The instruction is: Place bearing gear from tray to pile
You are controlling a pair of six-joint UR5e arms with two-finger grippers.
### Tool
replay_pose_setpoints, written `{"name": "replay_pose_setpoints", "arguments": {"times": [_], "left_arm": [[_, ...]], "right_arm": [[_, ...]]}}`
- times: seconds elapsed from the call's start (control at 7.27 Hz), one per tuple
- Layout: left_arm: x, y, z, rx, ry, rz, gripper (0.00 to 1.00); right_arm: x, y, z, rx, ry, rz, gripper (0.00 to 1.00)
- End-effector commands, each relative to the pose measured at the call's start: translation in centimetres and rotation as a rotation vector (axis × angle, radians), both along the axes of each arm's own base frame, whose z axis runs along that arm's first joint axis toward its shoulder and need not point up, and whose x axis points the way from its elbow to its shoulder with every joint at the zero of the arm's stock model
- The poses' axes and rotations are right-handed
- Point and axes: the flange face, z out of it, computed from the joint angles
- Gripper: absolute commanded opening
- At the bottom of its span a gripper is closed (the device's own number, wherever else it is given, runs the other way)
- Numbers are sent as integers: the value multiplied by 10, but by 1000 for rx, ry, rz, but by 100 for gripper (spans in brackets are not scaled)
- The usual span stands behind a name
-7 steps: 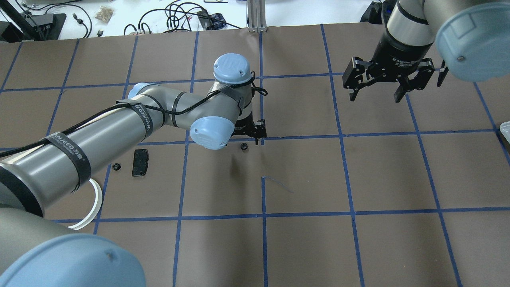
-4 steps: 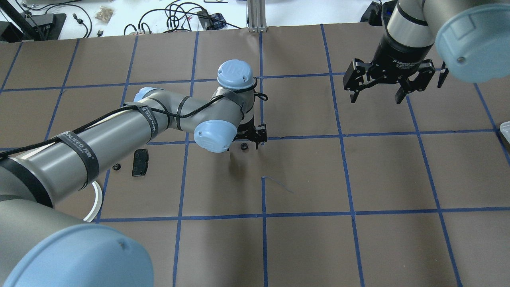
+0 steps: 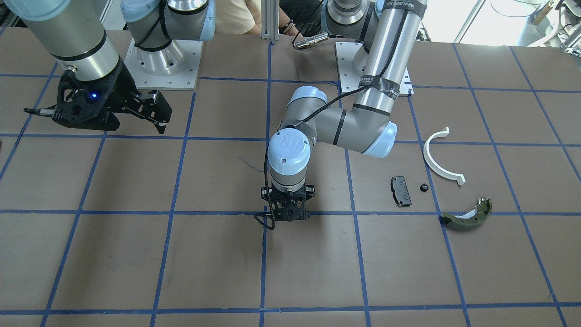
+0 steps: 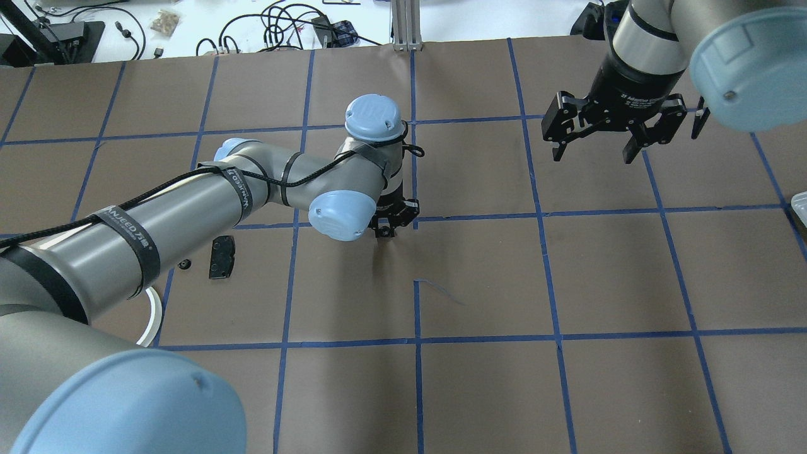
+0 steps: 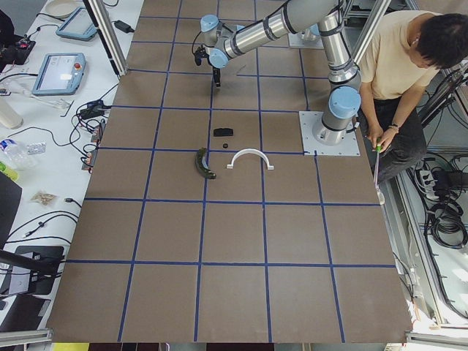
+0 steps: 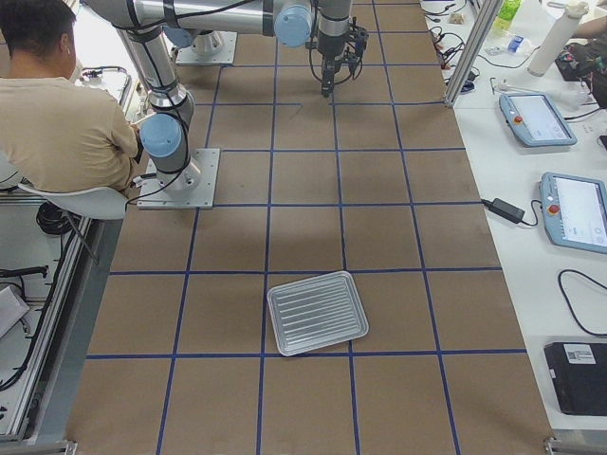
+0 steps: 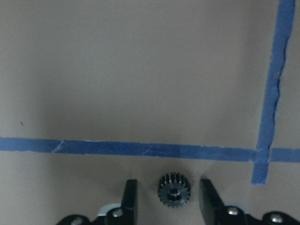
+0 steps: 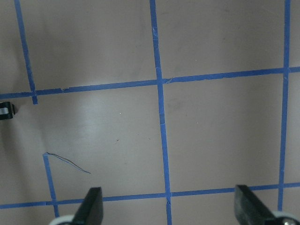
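At bench (image 4: 485, 391) centre: bearing gear (image 7: 174, 190) between left fingers (image 7: 130, 199), apart, no contact | right fingers (image 8: 91, 206) apart, idle | advice: close squarely on teeth, lift straight, carry to pile (image 4: 222, 256) at 9 o'clock

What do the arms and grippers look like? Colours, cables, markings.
Left arm and right arm: silver-grey tubes, light-blue joint caps. Left carries white-lettered black straps and a black cable. The left gripper and right gripper are black; right's collar has white lettering.
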Motion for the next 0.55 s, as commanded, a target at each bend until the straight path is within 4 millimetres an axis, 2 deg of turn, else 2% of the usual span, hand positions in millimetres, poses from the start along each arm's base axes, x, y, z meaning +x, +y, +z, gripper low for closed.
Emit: {"name": "replay_pose_setpoints", "arguments": {"times": [0.0,0.14,0.41], "left_arm": [[1,-5,12,-29,9,-10,0],[9,-14,31,-55,18,5,0],[51,-35,70,-2,4,13,0]], "right_arm": [[-2,-1,5,-15,5,2,100],[-3,-2,3,-13,10,1,100],[-4,-2,5,-16,22,1,100]]}}
